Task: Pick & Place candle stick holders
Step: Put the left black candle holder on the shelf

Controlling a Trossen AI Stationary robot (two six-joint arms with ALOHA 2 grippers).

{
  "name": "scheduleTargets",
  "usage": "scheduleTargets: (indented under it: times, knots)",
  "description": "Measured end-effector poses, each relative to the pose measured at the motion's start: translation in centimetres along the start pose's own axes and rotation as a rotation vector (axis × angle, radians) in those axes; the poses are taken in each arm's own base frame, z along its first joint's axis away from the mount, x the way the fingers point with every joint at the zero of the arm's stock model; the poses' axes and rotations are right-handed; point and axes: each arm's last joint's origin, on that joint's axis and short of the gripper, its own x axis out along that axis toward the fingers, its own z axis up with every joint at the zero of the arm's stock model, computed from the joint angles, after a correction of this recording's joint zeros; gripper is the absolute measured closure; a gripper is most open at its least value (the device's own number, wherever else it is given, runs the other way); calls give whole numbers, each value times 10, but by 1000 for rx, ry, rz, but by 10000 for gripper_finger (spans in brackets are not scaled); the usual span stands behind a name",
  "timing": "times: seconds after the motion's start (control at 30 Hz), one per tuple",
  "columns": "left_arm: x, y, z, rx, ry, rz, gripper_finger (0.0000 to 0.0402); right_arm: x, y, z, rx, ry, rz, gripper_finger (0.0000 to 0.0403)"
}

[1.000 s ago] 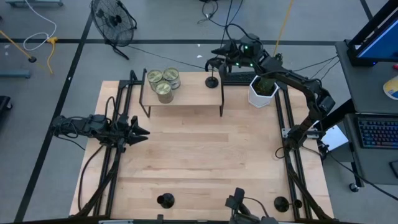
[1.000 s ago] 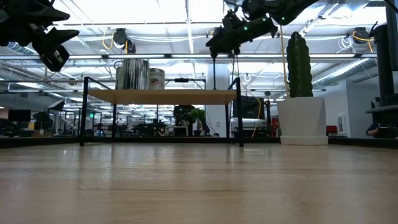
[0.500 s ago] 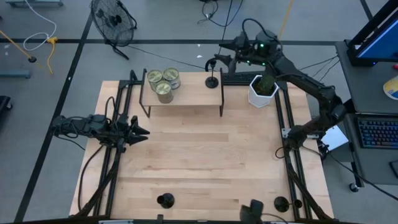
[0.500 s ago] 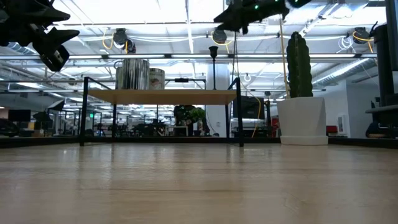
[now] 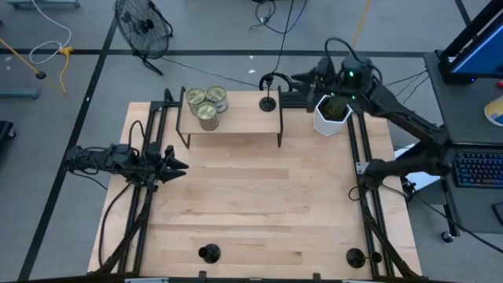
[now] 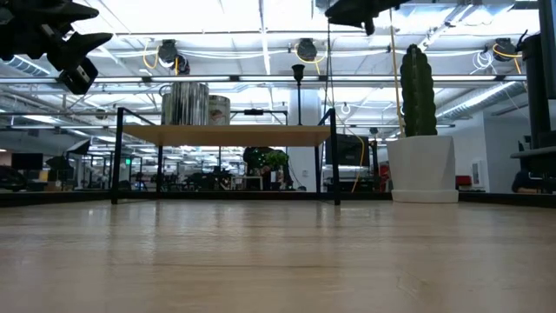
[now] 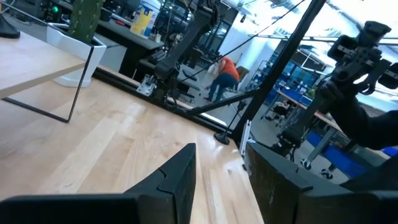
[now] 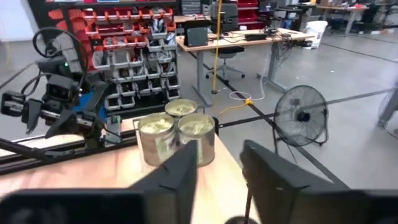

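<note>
One black candle stick holder [image 5: 268, 102] stands upright on its round base at the right end of a small wooden shelf [image 5: 236, 119]; in the low view its cup [image 6: 298, 71] rises above the shelf board. Two more holders [image 5: 208, 253] [image 5: 355, 256] stand by the table's near edge. My right gripper [image 5: 297, 79] [image 8: 217, 155] hovers level, high and to the right of the shelf holder, closing, with nothing between its fingers. My left gripper [image 5: 178, 167] [image 7: 221, 152] waits open at the table's left side.
Three tin cans [image 5: 206, 104] stand on the shelf's left end. A white pot with a cactus [image 5: 332, 115] sits at the far right, right under my right arm. A fan [image 5: 144, 27] stands on the floor beyond the table. Bare wood lies in the table's middle.
My right gripper has drawn back from the shelf holder's top, going up and toward the table's right edge. The holder has stayed upright on the shelf.
</note>
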Motion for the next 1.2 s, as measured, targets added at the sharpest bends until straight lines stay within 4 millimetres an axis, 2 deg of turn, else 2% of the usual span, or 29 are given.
scheduleTargets:
  times: [0.13, 0.2, 0.4, 0.67, 0.93, 1.2]
  knots:
    - [0, 0, 0, 0, 0, 0, 259, -16, 14, -14, 22, -2, -10, 373]
    - [0, 0, 0, 4, 0, 0, 259, -25, 21, -21, 49, -6, 7, 395]
    - [0, -1, 1, -5, -12, -6, 259, -53, 33, -45, 144, -9, 22, 398]
    - [-1, -8, 15, -86, -148, -85, 259, -85, 40, -76, 169, -90, 13, 402]
    - [4, -9, 18, -120, -173, -84, 259, -97, 44, -113, 191, -95, 14, 402]
    - [30, -12, 18, -170, -116, -102, 259, -105, 47, -139, 198, -131, 19, 402]
